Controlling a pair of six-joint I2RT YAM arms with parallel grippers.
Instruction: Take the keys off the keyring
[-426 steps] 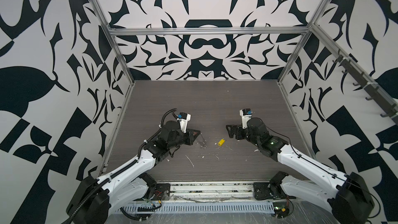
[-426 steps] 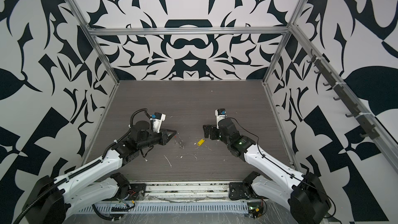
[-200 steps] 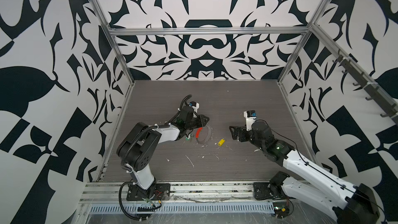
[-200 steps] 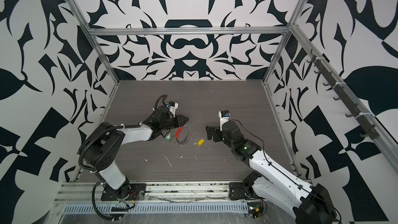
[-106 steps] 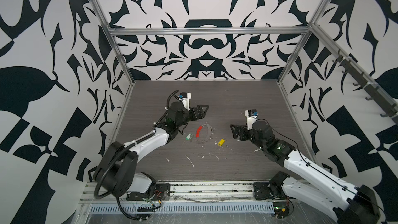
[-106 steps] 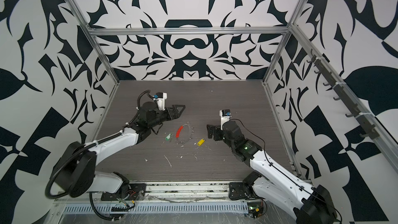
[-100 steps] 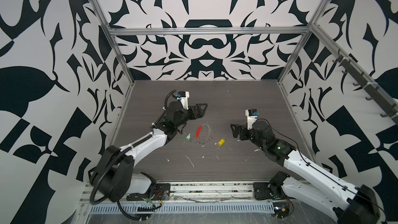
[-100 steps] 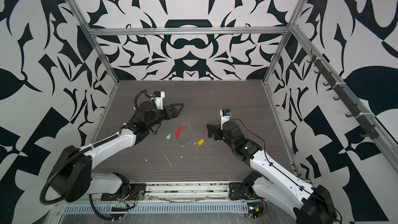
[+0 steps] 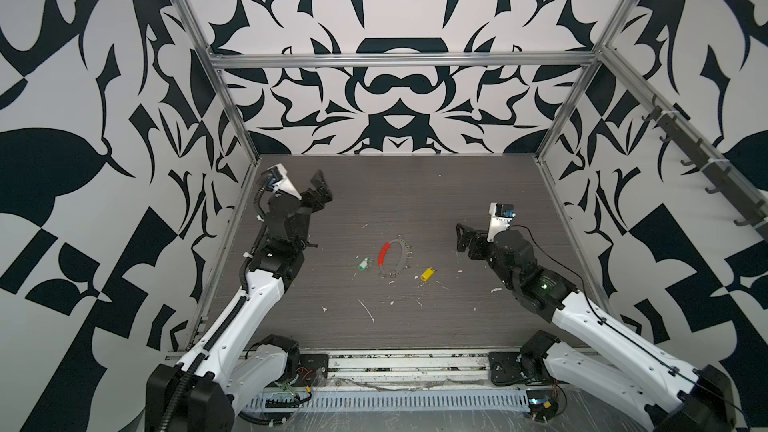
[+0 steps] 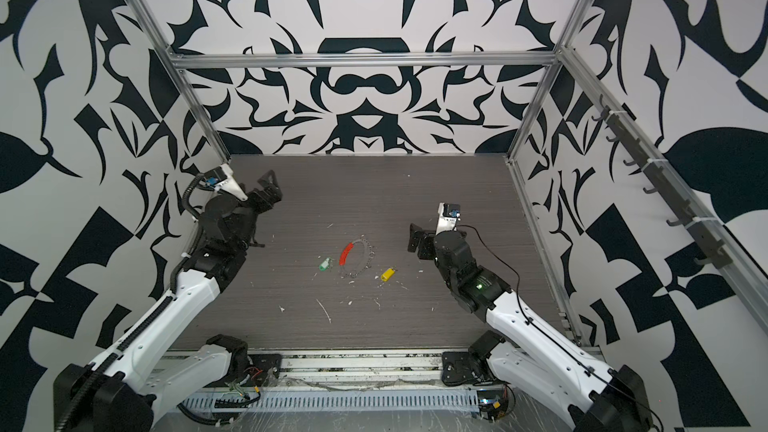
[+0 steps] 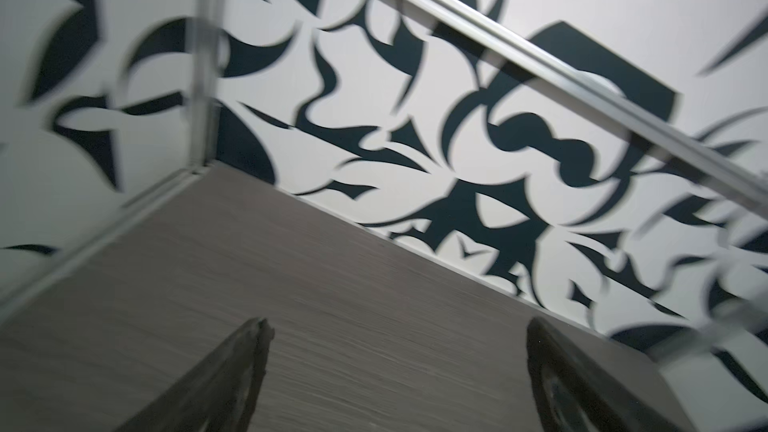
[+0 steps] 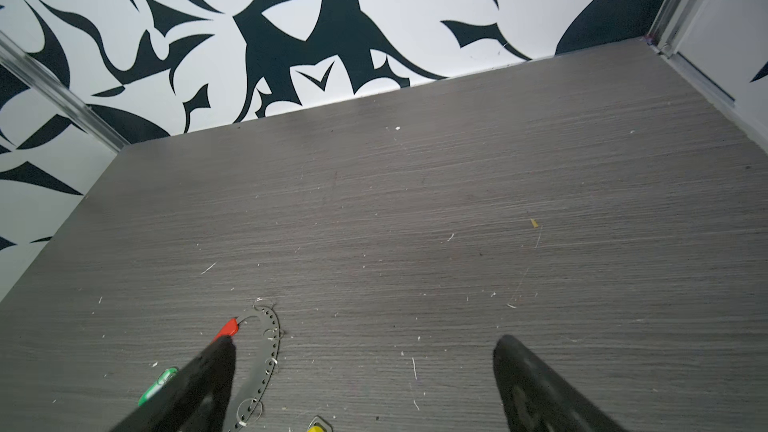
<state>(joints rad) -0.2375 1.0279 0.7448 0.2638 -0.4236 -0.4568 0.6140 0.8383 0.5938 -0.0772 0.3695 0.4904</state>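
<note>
The keyring (image 9: pixel 404 260), a thin grey hoop with a red sleeve (image 9: pixel 383 254) and tiny silver rings, lies flat mid-table in both top views (image 10: pixel 365 257). The green key (image 9: pixel 364 264) lies just left of it and the yellow key (image 9: pixel 427 273) just right, both apart from the hoop. My left gripper (image 9: pixel 322 187) hangs open and empty near the far left wall; its wrist view shows only bare table between its fingers (image 11: pixel 257 338). My right gripper (image 9: pixel 464 241) is open to the right of the keyring; its wrist view shows the keyring (image 12: pixel 268 351), green key (image 12: pixel 160 382) and yellow key (image 12: pixel 318 425).
White flecks (image 9: pixel 368 310) and shavings are scattered over the grey table (image 9: pixel 415 197). Patterned walls with aluminium posts (image 9: pixel 232 118) close in three sides. A metal rail (image 9: pixel 407 363) with both arm bases runs along the front edge.
My left gripper has opened, let go of the keyring and swung back toward the far left wall. The keyring and green key now lie on the table. The right arm has barely moved.
</note>
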